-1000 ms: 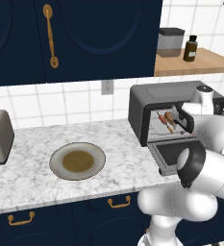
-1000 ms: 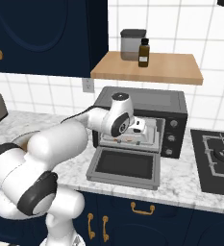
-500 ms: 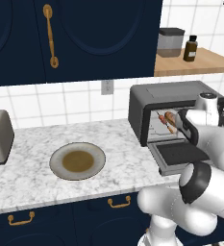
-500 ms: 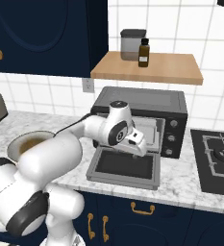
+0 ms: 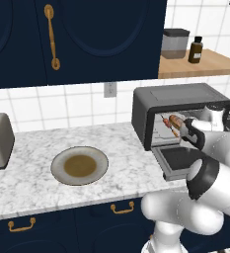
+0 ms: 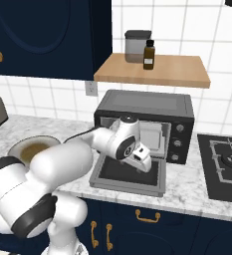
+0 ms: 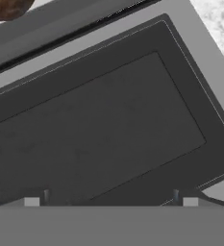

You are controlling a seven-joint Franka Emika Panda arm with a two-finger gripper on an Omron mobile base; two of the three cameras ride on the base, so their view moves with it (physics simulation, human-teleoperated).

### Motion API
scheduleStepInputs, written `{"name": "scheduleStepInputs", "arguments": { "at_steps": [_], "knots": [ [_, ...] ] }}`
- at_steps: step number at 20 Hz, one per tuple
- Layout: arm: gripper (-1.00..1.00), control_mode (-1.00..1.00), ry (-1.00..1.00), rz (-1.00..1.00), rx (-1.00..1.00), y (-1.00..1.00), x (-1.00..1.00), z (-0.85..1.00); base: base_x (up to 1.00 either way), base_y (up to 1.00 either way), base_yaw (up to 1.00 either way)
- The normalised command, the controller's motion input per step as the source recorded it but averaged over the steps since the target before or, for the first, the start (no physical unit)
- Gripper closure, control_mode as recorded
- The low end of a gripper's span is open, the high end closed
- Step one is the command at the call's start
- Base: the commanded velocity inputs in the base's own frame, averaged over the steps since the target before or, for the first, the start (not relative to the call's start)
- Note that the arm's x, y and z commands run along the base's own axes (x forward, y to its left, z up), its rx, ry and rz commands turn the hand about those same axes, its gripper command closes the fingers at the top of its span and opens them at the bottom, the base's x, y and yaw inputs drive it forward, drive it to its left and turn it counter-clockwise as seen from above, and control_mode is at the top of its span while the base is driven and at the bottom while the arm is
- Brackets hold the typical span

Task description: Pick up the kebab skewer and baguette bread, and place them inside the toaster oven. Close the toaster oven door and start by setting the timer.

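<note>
Arm reaches forward over the counter (image 5: 32, 183), hand pitched down above the lowered toaster oven door (image 6: 130, 173). Gripper (image 6: 144, 166) hangs just over the door's dark window panel; in the hand view the two fingertips (image 7: 31, 201) sit far apart at the bottom edge, nothing between them.

Left base view looks into the toaster oven (image 5: 178, 101): the kebab skewer (image 5: 167, 126) and the baguette bread (image 5: 176, 121) lie side by side on the rack, the loaf to the right. Right base view has the arm blocking the cavity but shows the knob column (image 6: 177, 142) on the oven's right.

Door lies flat, fully open. Skewer: thin stick, reddish chunks. Baguette: stubby, golden-brown. An empty plate (image 5: 80, 165) sits left on the counter.
</note>
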Motion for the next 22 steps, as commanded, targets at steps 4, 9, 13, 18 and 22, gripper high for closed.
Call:
{"name": "scheduleStepInputs", "arguments": {
  "at_steps": [4, 9, 13, 18, 22],
  "knots": [
    [-1.00, -1.00, -0.01, -0.09, 0.02, 0.00, 0.09, -0.25, 0.00, 0.00, 0.00],
    [-1.00, -1.00, -0.01, -0.10, 0.00, 0.00, 0.39, -0.14, 0.00, 0.00, 0.00],
    [-1.00, -1.00, 0.00, -0.10, 0.00, 0.00, 0.40, -0.05, 0.00, 0.00, 0.00],
    [-1.00, -1.00, 0.00, -0.09, 0.00, 0.00, 0.28, -0.07, 0.00, 0.00, 0.00],
    [-1.00, -1.00, 0.00, -0.10, 0.00, 0.00, 0.22, -0.10, 0.00, 0.00, 0.00]
  ]
}}
